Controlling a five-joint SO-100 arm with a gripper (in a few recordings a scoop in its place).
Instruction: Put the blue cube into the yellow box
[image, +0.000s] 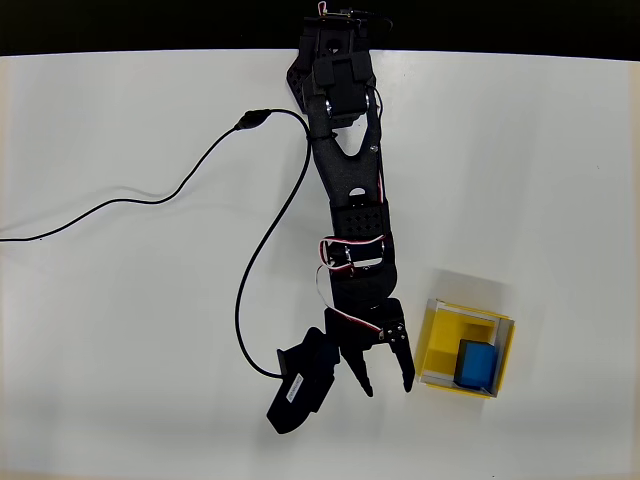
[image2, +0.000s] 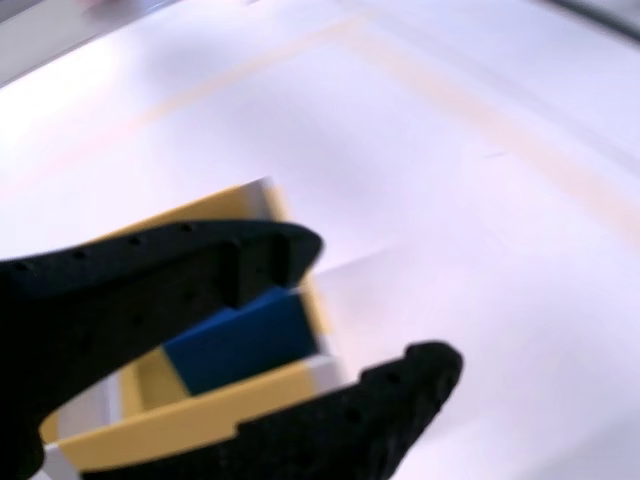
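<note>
**On the white table: cube already in box, gripper clear**

On the white table (image: 120, 350), the black arm (image: 350, 190) reaches from the far edge toward the near side in the overhead view. A black cable (image: 240, 300) loops across the table to the left of the arm.

The yellow box (image: 437, 340) sits right of the arm's tip, near the near-right part of the table. The blue cube (image: 477, 364) lies inside it, in the near-right corner, against the walls. In the wrist view the yellow box (image2: 215, 410) and blue cube (image2: 245, 340) show between the two fingers, somewhat blurred.

The gripper (image: 388, 381) sits just left of the box, not touching it. Its fingers are spread and hold nothing. The wrist view shows the gripper (image2: 385, 300) the same way, with a clear gap between the tips.

Step judgement: placing looks done, since the cube rests in the box and the jaws are free. This reads as the retreat stage. The next move likely calls for lifting and pulling the arm away without clipping the box's left wall, which is close to the right-hand finger.

A small white label shows on the black part beside the gripper; no brands or readable writing visible.
</note>
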